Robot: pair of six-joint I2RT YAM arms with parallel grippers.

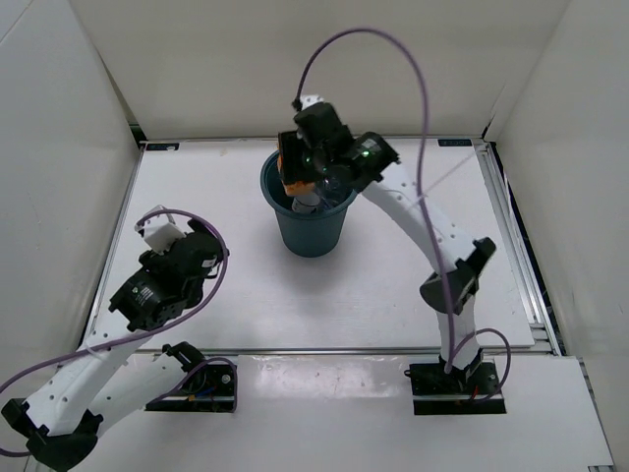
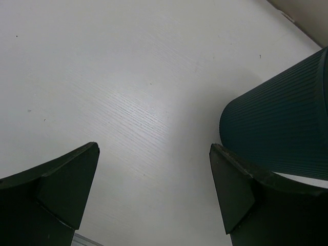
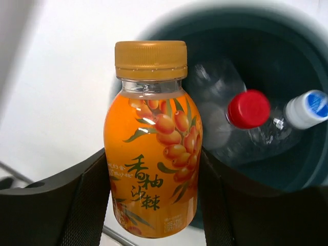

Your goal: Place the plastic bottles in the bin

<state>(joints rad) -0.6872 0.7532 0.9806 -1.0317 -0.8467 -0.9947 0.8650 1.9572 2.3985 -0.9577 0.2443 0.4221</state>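
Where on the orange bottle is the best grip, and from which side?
Grip the orange bottle at its wide labelled body, below the shoulder, one finger on each side, as the right gripper does now. There the wall is broad and nearly straight; the cap is narrower.

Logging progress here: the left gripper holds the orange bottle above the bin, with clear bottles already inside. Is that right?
Wrong arm. The right gripper holds the orange bottle above the bin, as the right wrist view shows; the left gripper is open and empty. The clear bottles do lie inside.
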